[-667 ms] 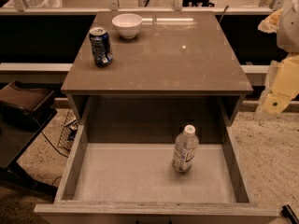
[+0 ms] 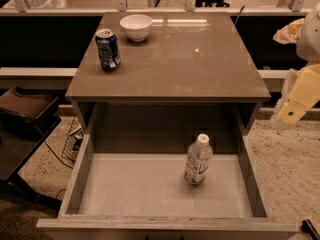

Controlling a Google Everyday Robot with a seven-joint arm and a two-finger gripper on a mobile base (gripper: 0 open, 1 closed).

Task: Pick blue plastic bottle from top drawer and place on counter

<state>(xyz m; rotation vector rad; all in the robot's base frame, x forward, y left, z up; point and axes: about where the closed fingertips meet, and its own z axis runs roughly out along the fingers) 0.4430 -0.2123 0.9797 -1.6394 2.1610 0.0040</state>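
Since the small clear plastic bottle with a white screw cap and a white printed label point(image 2: 198, 160) stands upright on the speckled floor of the wide, shallow, pale grey-beige top drawer point(image 2: 85, 169), right of its middle and towards the back, the task looks barely begun: the drawer is pulled fully open, yet nothing is grasped, lifted or set down. Of the gripper point(image 2: 310, 228) only a pale cream part shows at the right edge, beside the worktop's front right corner and well apart from the bottle, and whether it is wide or narrow I cannot tell. Left to do, as I judge it: reach in, take the bottle, raise it clear of the drawer and stand it on the smooth glossy brown-grey worktop point(image 2: 200, 69) above. By count there is one bottle, one drawer, one worktop, and on that worktop one blue soda can point(image 2: 108, 49) and one white bowl point(image 2: 136, 27), near each other at its back left.
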